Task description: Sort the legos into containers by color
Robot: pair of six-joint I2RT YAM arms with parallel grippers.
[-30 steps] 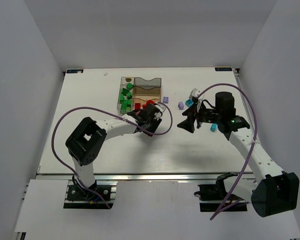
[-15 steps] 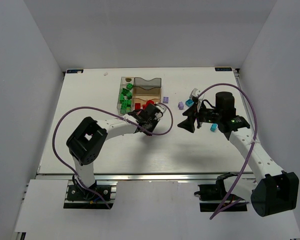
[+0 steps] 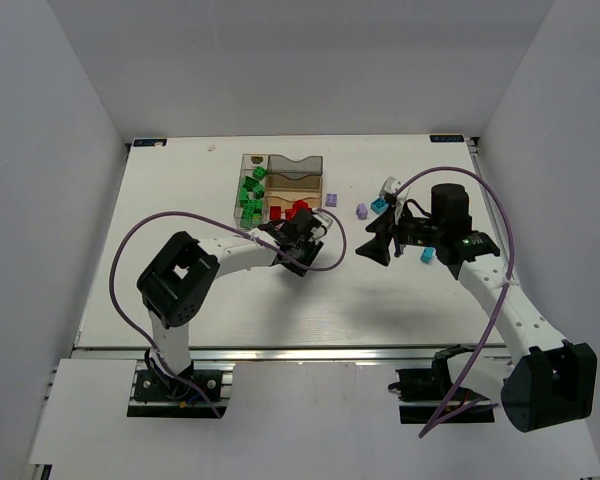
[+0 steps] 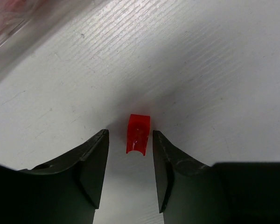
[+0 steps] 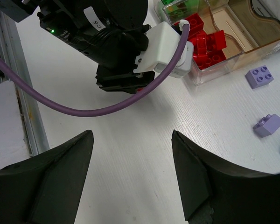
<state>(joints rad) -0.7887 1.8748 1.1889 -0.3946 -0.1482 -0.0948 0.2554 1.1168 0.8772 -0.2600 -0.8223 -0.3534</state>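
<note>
My left gripper (image 4: pixel 129 132) is open low over the table, just in front of the clear brown-tinted tray (image 3: pixel 296 162). A small red lego (image 4: pixel 138 133) lies between its fingertips with a gap on each side. In the top view this gripper (image 3: pixel 302 228) is at the tray's near right corner. The tray holds green legos (image 3: pixel 250 192) in its long narrow compartment and red legos (image 3: pixel 288 210) (image 5: pixel 205 42) in a near compartment. My right gripper (image 3: pixel 372 247) (image 5: pixel 131 133) is open and empty, right of the left wrist.
Loose lilac legos (image 3: pixel 331 200) (image 3: pixel 361 211) and light blue legos (image 3: pixel 378 205) (image 3: pixel 427 256) lie right of the tray. The left arm's purple cable (image 5: pixel 84 109) loops in front of my right gripper. The tray's edge (image 4: pixel 18 28) shows at the left wrist view's top left.
My left gripper has edged slightly away from the tray. The right arm has not moved.
</note>
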